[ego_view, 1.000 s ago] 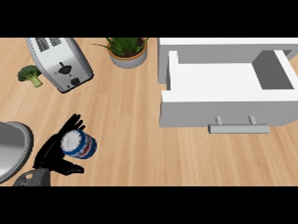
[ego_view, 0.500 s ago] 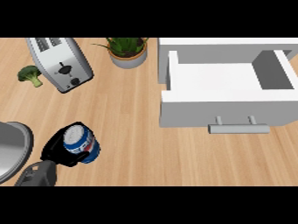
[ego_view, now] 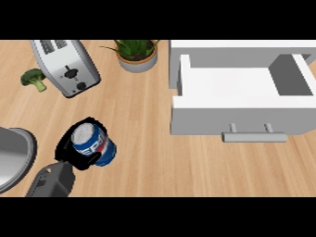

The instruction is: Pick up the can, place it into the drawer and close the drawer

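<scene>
Left hand, black fingers curled round blue can w/ silver top, clamped on it at near-left of light wooden counter. Can upright, slightly tilted; can't tell if it's off the surface. Grey forearm enters from near edge, below the can. Right hand not visible. White drawer open at right, well apart from can, interior bare white, grey bar handle on its near front. Silver toaster far-left, lying at an angle; green broccoli floret just left of it. Potted green plant in grey pot far-centre, between toaster & drawer. Grey rounded object at left edge, near the hand, cut off by frame.
</scene>
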